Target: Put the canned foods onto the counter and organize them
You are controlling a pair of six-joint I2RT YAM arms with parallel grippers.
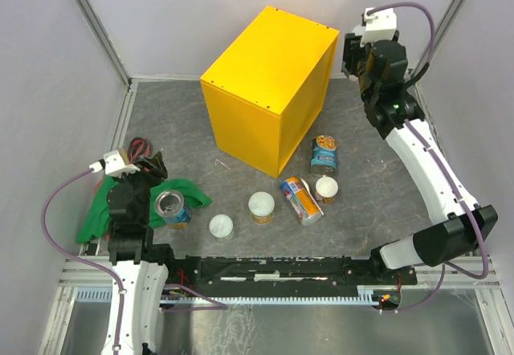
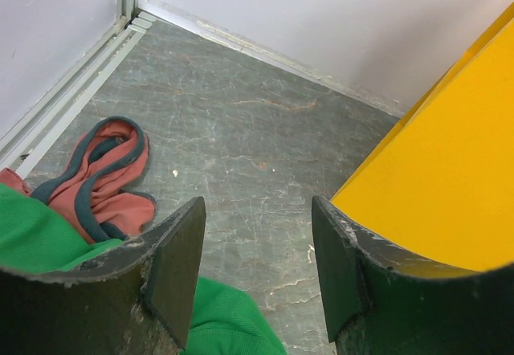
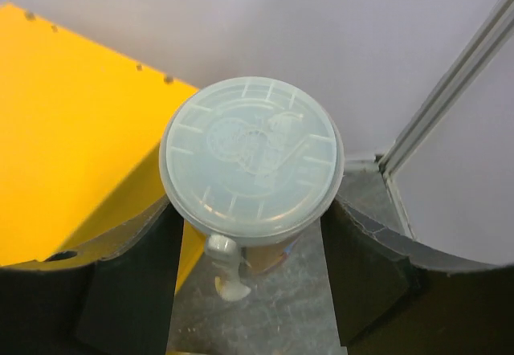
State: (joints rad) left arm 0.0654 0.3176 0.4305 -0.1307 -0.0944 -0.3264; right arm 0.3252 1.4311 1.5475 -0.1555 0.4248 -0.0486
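Step in hand: right arm carried a white-lidded can point(image 3: 250, 162) toward the counter point(image 1: 269, 66); judged as the transfer stage, can not yet set down.
Right end effector point(image 3: 250, 271): pinched the can on both sides, lid facing the wrist camera, fingers point(image 3: 132, 279) pressed against the can's wall.
Can position: held in the air beside the counter's right edge, near the back right corner of the cell; the yellow top lay to its left in the wrist view.
Right arm pose: stretched far forward and raised, wrist point(image 1: 377, 58) level with or above the counter top, just off its right side.
Doing it well: move left until the can is fully over the yellow top, well in from the edge; keep it upright; lower until the base rests flat, then release. Start a row at the back so later cans fit in front.
Left end effector point(image 2: 257, 271): spread apart in its wrist view, with nothing between the fingers.
Left arm pose: low at near left, over the green cloth point(image 1: 104, 210), pointed toward the back wall.
Other cans: on the table in front of the counter: blue can point(image 1: 324, 153) upright, orange can point(image 1: 301, 200) on its side, open-topped can point(image 1: 171, 207) beside the left arm, and three white-lidded ones point(image 1: 261, 206).
Risk: the can may clip the counter's edge if lowered too early.
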